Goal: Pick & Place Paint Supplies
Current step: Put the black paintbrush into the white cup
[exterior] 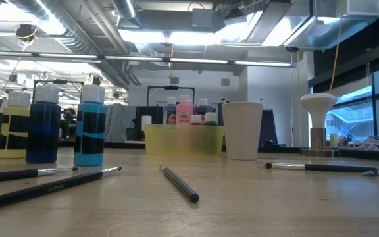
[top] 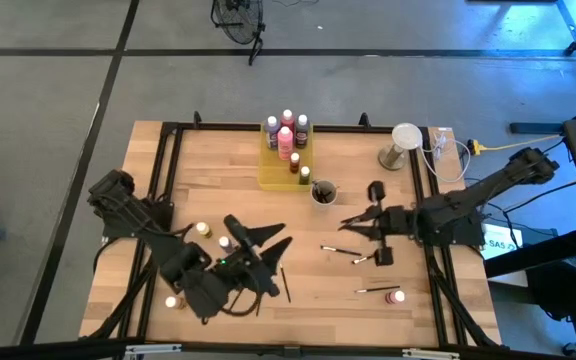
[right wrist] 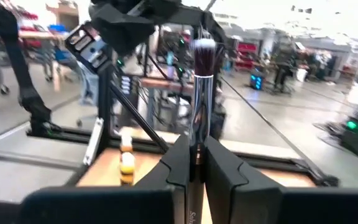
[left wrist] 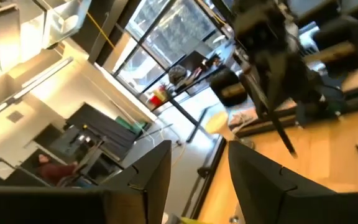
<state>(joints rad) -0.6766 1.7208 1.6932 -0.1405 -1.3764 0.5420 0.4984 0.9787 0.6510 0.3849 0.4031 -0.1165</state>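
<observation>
My right gripper (top: 356, 222) hovers over the table's middle right, shut on a thin dark brush (right wrist: 202, 59) with a fluffy head. My left gripper (top: 262, 236) stands open above the near left, nothing between its fingers (left wrist: 151, 174). Several paint bottles (top: 286, 135) stand in the yellow tray (top: 271, 178) at the far middle. More bottles (top: 201, 229) stand at the left, seen close in the low view (exterior: 43, 128). Loose brushes (top: 340, 248) lie flat on the table to the right. The grey cup (top: 323, 192) holds brushes. My right gripper pinches the brush's dark handle (right wrist: 196, 152) between its two fingers. The fingers lie level, coming from the table's right, and the brush runs along them. Its bristle head (right wrist: 204, 53) sticks out past the fingertips toward the left. The brush is lifted clear of the table.
A white-topped stand (top: 404, 140) and cables (top: 446, 150) sit at the far right corner. One bottle (top: 398, 296) and a brush (top: 376, 290) lie near the right front. A dark brush (top: 285, 283) lies by my left gripper. Black rails (top: 168, 180) frame the table.
</observation>
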